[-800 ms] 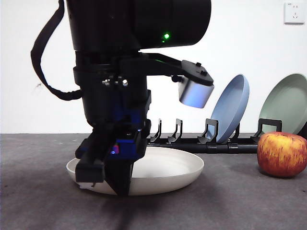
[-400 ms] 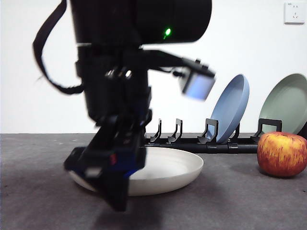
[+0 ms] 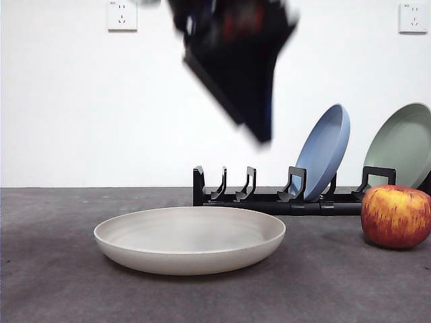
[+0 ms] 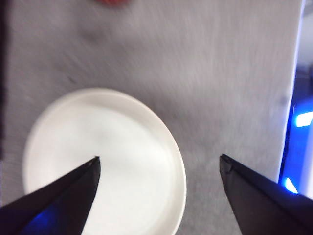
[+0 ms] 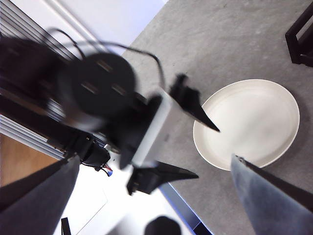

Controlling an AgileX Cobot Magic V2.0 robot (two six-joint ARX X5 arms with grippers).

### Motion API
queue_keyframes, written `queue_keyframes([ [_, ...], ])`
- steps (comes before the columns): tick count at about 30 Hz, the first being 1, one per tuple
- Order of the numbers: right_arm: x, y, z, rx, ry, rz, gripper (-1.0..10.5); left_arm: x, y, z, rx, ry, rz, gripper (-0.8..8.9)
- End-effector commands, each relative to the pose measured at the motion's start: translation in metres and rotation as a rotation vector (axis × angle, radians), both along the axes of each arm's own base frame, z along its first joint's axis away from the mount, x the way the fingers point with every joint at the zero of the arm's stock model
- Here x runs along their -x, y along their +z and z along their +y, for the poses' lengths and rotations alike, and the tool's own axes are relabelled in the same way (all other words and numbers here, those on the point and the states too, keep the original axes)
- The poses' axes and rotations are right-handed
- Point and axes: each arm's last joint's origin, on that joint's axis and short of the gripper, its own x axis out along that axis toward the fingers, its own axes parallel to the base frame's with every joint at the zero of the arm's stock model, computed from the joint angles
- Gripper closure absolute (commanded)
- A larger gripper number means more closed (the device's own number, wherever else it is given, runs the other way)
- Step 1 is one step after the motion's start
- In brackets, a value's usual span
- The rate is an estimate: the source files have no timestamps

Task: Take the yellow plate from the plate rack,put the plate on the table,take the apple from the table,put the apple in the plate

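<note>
Your plate [image 3: 190,239] lies flat on the surface [image 3: 54,282], upright and empty, in front of the near end of the rack [image 3: 283,195] and apart from it. Nothing touches it. The apple [image 3: 396,217] sits on the surface well off to one side of the plate, just in front of the rack's far end. A blue plate [image 3: 325,151] and a green plate [image 3: 403,145] lean in the rack's slots; the slots nearest your plate hold nothing.

Your left tool [image 4: 159,164] hangs high above the plate, blurred, jaws wide apart and holding nothing; in the front view it shows as a dark smear [image 3: 236,67] near the top edge. Its wrist camera looks straight down on the plate [image 4: 105,164], with a sliver of the apple [image 4: 113,2] at the frame edge.

Your right tool [image 5: 155,164] is also apart and empty, off to the side, looking across at the left arm [image 5: 98,93] and the plate [image 5: 247,122] beyond it.
</note>
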Motion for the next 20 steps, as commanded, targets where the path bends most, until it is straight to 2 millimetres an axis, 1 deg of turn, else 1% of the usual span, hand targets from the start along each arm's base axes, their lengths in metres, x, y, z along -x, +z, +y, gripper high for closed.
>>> queue_keyframes([
  [1, 0.001, 0.002, 0.000, 0.002, 0.006, -0.015, 4.1, 0.000, 0.025, 0.010, 0.105, 0.078, 0.004, 4.04],
  [5, 0.001, 0.002, 0.000, 0.002, 0.006, -0.015, 4.1, 0.001, 0.060, 0.034, 0.240, 0.167, -0.028, 4.05],
  [6, 0.001, 0.002, 0.000, 0.002, 0.006, -0.014, 4.1, 0.002, 0.071, 0.044, 0.283, 0.202, -0.037, 4.05],
  [8, 0.001, 0.002, 0.000, 0.001, 0.005, -0.013, 4.1, 0.003, 0.085, 0.061, 0.348, 0.258, -0.050, 4.05],
  [12, 0.001, 0.002, 0.000, 0.001, 0.005, -0.012, 4.1, 0.010, 0.116, 0.103, 0.496, 0.371, -0.098, 4.06],
  [15, 0.001, 0.001, 0.000, 0.002, 0.005, -0.005, 4.1, 0.020, 0.133, 0.131, 0.580, 0.402, -0.119, 4.09],
  [18, 0.002, 0.000, 0.000, 0.004, 0.005, 0.010, 4.1, 0.035, 0.144, 0.155, 0.640, 0.371, -0.088, 4.13],
  [19, 0.002, 0.000, 0.000, 0.004, 0.005, 0.011, 4.1, 0.041, 0.146, 0.161, 0.655, 0.349, -0.064, 4.46],
  [20, 0.002, 0.000, 0.000, 0.004, 0.005, 0.011, 4.1, 0.046, 0.147, 0.166, 0.667, 0.326, -0.036, 5.10],
])
